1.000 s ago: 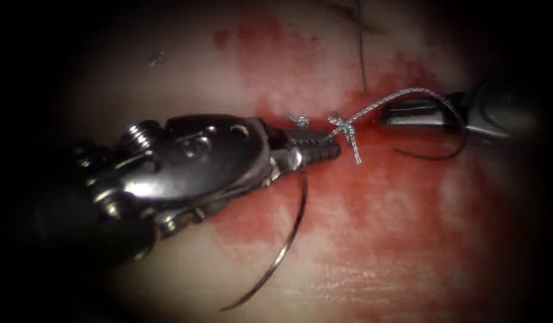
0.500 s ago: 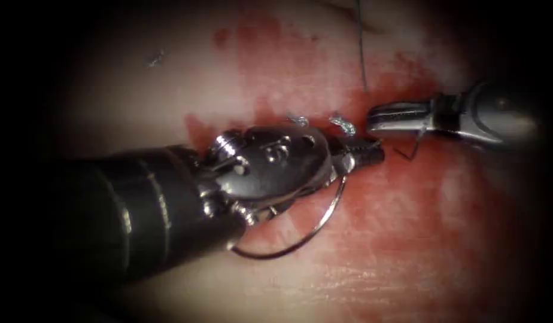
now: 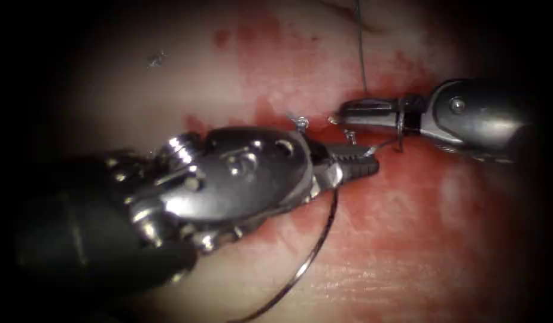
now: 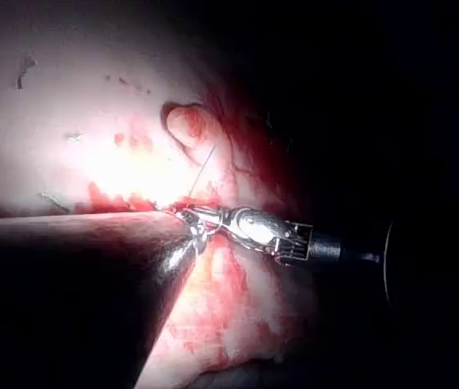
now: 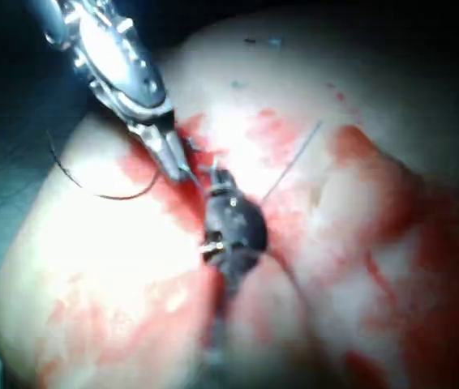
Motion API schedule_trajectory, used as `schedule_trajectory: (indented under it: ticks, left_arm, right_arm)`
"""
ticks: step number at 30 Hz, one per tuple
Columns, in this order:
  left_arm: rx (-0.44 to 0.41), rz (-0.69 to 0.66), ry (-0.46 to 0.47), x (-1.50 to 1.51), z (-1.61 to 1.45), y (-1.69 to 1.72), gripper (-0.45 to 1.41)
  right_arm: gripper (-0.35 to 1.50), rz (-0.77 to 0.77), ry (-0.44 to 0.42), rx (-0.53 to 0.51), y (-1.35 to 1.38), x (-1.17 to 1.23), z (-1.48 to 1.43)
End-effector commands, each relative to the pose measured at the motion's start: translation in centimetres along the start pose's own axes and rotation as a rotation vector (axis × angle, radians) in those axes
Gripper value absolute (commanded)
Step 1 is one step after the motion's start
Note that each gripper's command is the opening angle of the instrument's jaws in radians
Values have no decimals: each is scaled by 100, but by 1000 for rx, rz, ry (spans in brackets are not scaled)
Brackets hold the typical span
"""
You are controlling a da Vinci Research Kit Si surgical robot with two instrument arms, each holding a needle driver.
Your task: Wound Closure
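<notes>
Here we saw the left tool (image 3: 360,164), jaws closed on the needle (image 3: 315,251) near its top end; the curve hung free over the tissue (image 3: 408,239). The right tool (image 3: 354,110) lay closed beside the cut, thread (image 3: 378,143) looped round it.

Left hand (image 5: 177,166) grips the needle (image 5: 92,188) — beside the right hand (image 5: 213,180) — on red-stained tissue (image 5: 116,275).

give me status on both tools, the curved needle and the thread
Left tool shut on the needle; thin silvery thread by the cut. Right tool shut, apparently holding nothing. Curved steel needle hangs outside the red-stained tissue, below the left tool.
</notes>
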Motion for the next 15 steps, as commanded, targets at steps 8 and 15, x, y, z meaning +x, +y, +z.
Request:
schedule_trajectory:
  ticks: [8, 15]
  left_arm:
    - [20, 45, -107, 10, 11, -27, -35]
    - [6, 83, -180, -3, 25, -42, -35]
  right_arm:
    - [-21, -18, -1, 7, -2, 0, 7]
    - [-27, -25, -7, 63, -3, -1, -1]
